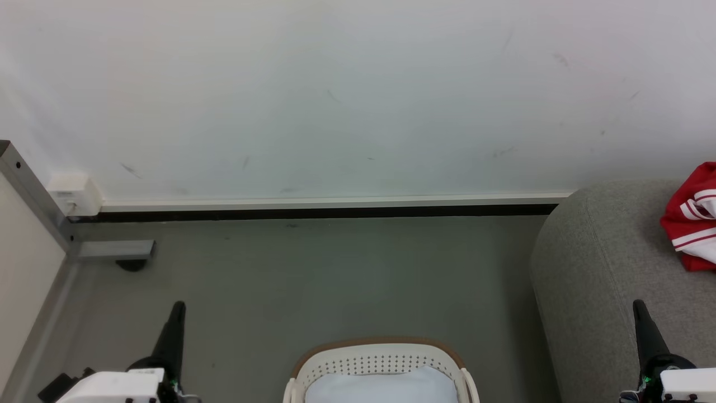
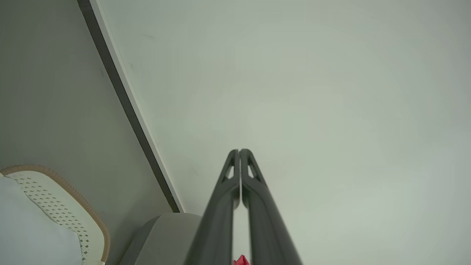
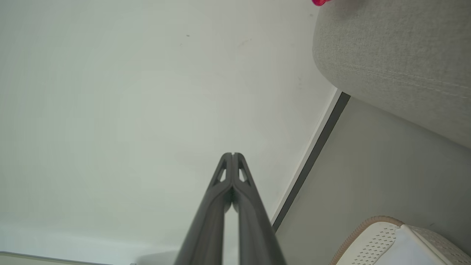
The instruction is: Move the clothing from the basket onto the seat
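Left tool (image 1: 178,306) and right tool (image 1: 639,303) flank the basket (image 1: 380,342), both clenched empty, and clothing (image 1: 693,218) lies on the seat (image 1: 593,268) to the basket's right, so probably best to check the basket's pale contents for more red before reaching.

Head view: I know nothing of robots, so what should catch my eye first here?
The bright red garment with white stripes grabs the eye, lying on the grey sofa at the right edge. At bottom middle stands a cream basket with a brown rim, something pale inside. The left gripper and right gripper point up from the lower corners, both shut and empty.
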